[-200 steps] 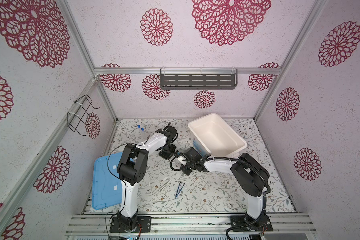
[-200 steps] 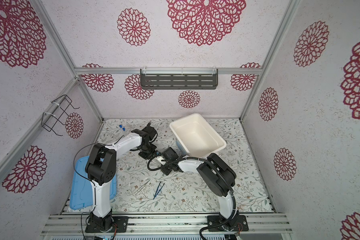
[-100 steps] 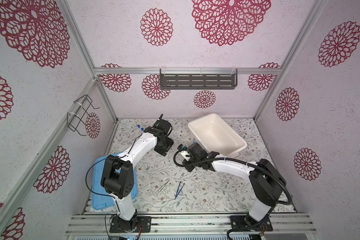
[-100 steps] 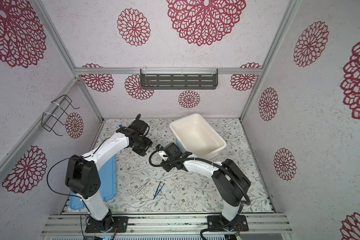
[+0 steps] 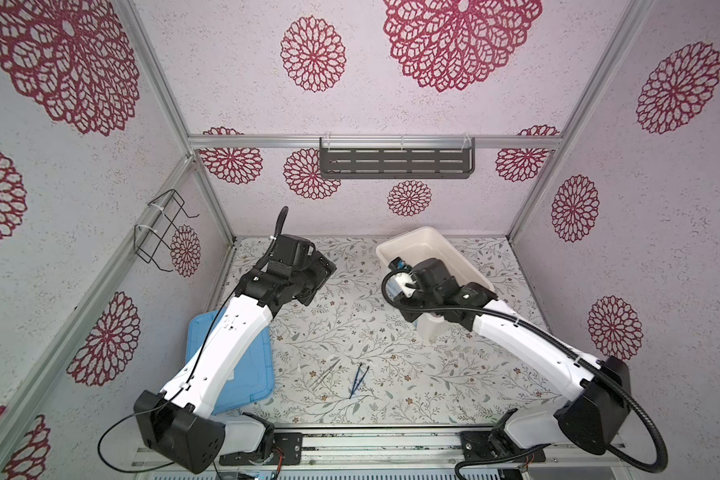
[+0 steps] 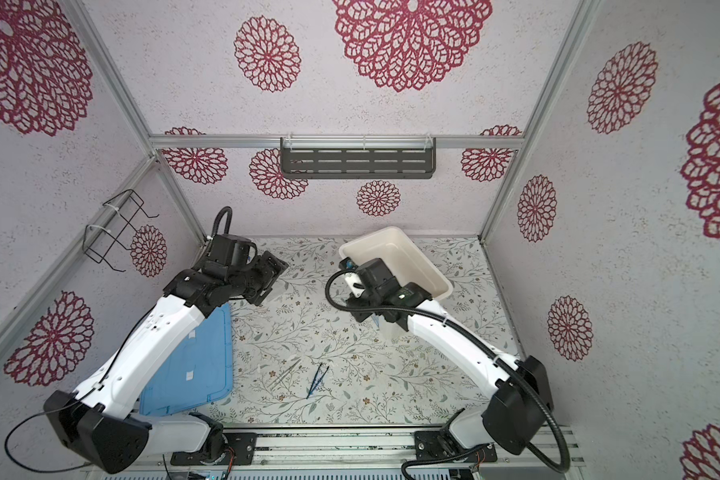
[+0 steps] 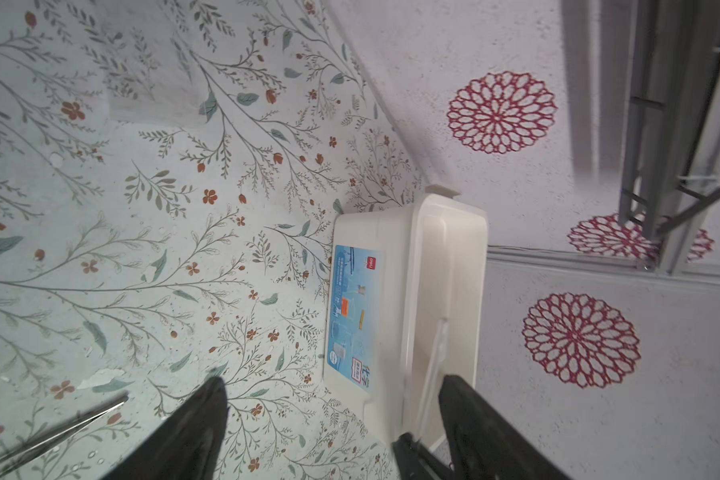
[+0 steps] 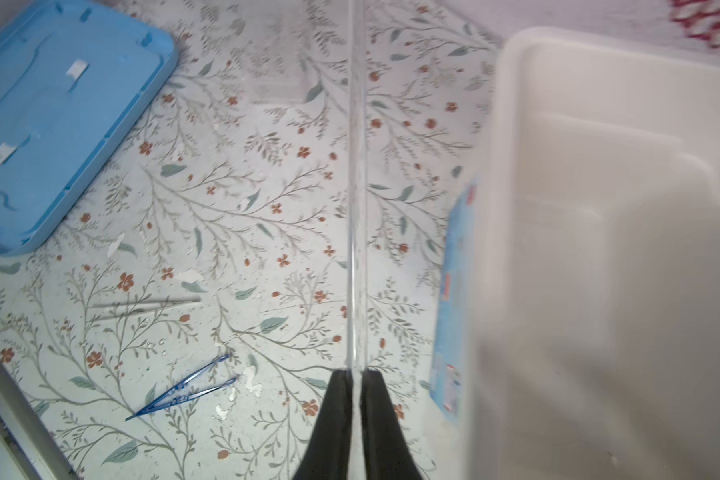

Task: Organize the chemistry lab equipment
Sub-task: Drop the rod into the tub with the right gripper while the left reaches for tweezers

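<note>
Pinching the thin clear rod (image 8: 357,187) in my right claw (image 8: 356,376) just beside the big white plastic tub (image 8: 500,166), I should clear its rim before releasing; my left claw (image 7: 333,380) gapes empty.

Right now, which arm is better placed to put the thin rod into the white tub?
Right. The right tool is shut on the thin rod, close beside the white tub. The left tool is open and empty, so it would first need to take the rod over.
</note>
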